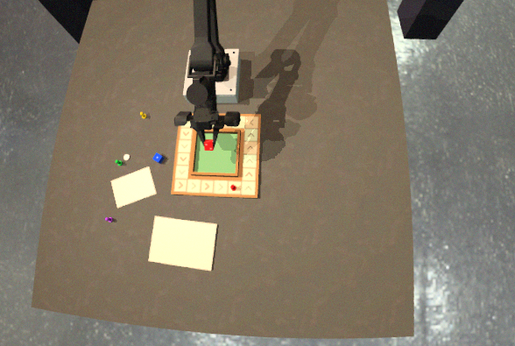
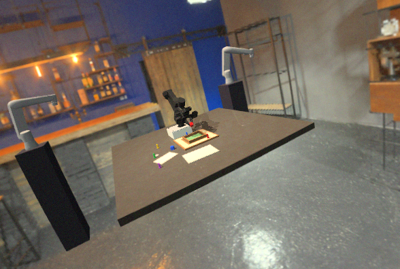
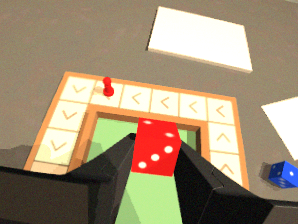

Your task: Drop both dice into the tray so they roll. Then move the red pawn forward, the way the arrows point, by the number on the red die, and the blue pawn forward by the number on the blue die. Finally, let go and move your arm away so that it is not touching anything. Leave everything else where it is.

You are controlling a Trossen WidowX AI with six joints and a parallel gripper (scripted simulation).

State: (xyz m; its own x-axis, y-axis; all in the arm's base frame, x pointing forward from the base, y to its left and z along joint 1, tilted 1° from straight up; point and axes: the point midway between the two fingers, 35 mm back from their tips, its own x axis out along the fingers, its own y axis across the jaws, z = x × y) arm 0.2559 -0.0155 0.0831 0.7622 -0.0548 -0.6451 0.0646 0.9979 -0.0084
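Observation:
My gripper (image 1: pixel 209 144) (image 3: pixel 154 142) is shut on the red die (image 1: pixel 208 144) (image 2: pixel 191 124) (image 3: pixel 156 147) and holds it in the air above the green-floored tray (image 1: pixel 216 173) (image 3: pixel 203 137). The blue die (image 1: pixel 158 158) (image 2: pixel 172 148) (image 3: pixel 283 174) lies on the table left of the board in the top view. The red pawn (image 1: pixel 233 187) (image 2: pixel 207 136) (image 3: pixel 108 87) stands on the board's arrow track (image 1: pixel 194 186) (image 3: pixel 165 102), one square before a corner. The blue pawn (image 2: pixel 186 133) stands on the track near the arm's base; the arm hides it in the top view.
Yellow (image 1: pixel 143 115) (image 2: pixel 157 146), green (image 1: pixel 118 162) (image 2: pixel 154 155) and purple (image 1: pixel 109 219) (image 2: pixel 160 165) pawns stand left of the board, with a white disc (image 1: pixel 126 157). A small pale card (image 1: pixel 133 187) and a larger pale card (image 1: pixel 183 243) (image 3: pixel 200 39) lie on the table.

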